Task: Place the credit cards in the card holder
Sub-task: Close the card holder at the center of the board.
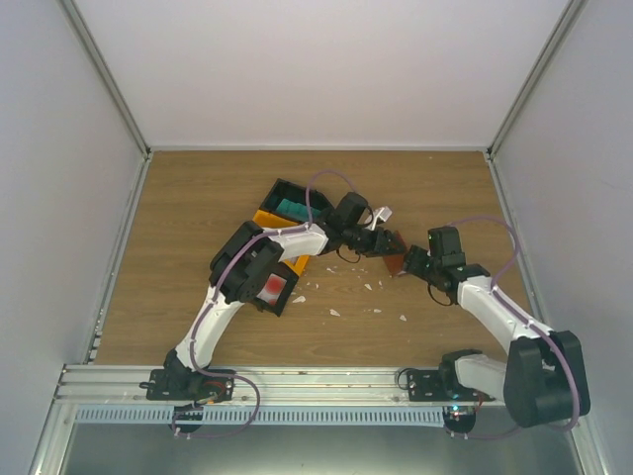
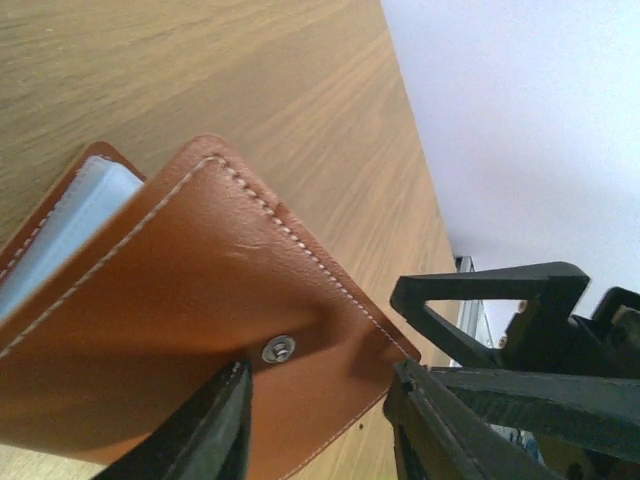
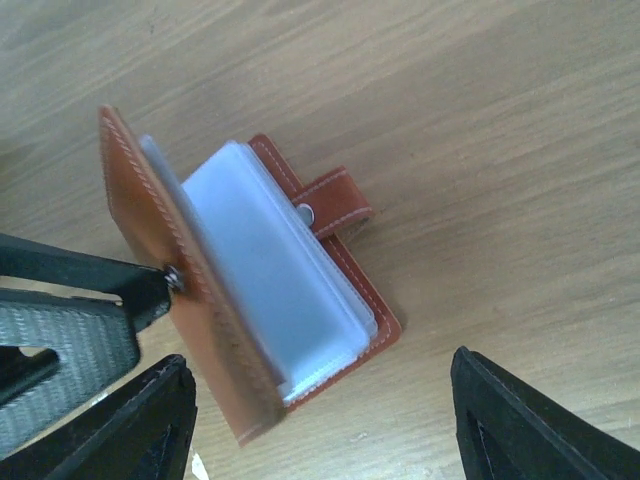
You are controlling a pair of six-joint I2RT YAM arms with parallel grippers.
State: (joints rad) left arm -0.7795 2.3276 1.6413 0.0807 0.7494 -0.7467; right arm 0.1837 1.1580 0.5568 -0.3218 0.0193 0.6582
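This is a robotics lab test cell, not a home or a shop. Plain white panels (image 1: 326, 69) close off the back and both sides, held in bare aluminium posts (image 1: 109, 79). The floor of the cell is a wood-grain tabletop (image 1: 198, 198). Along its near edge runs a slotted aluminium rail (image 1: 326, 381), onto which a left robot arm (image 1: 213, 327) and a right robot arm (image 1: 504, 312) are bolted, with purple cables (image 1: 495, 223) looping along them. A black bin (image 1: 287, 193) and a yellow bin (image 1: 267, 218) sit on the tabletop.
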